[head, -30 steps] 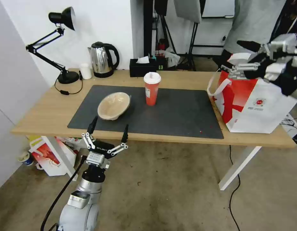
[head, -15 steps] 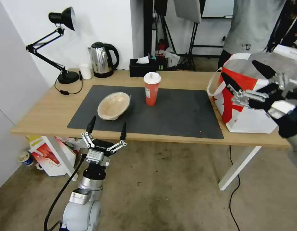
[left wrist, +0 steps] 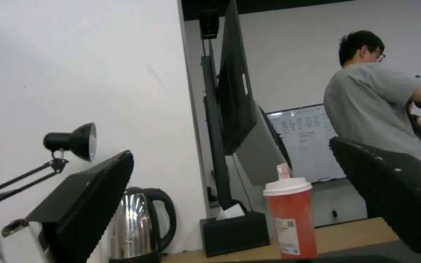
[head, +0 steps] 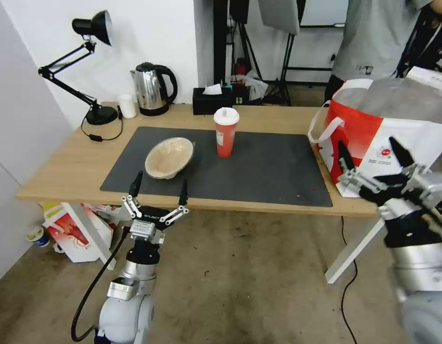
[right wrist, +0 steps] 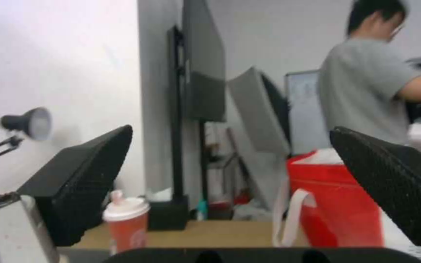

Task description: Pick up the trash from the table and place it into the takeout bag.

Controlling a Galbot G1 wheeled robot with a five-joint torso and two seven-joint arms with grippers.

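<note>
Lowered from the takeout bag (head: 373, 124), right gripper (head: 376, 160) blurs, jaws spread, empty

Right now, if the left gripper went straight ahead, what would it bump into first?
Hard to say; ahead are the table edge and, just past it, the beige bowl, and it might meet one of them or pass over both. The open left gripper hangs just before that edge, pointing forward and up; its height is hard to judge.
</note>
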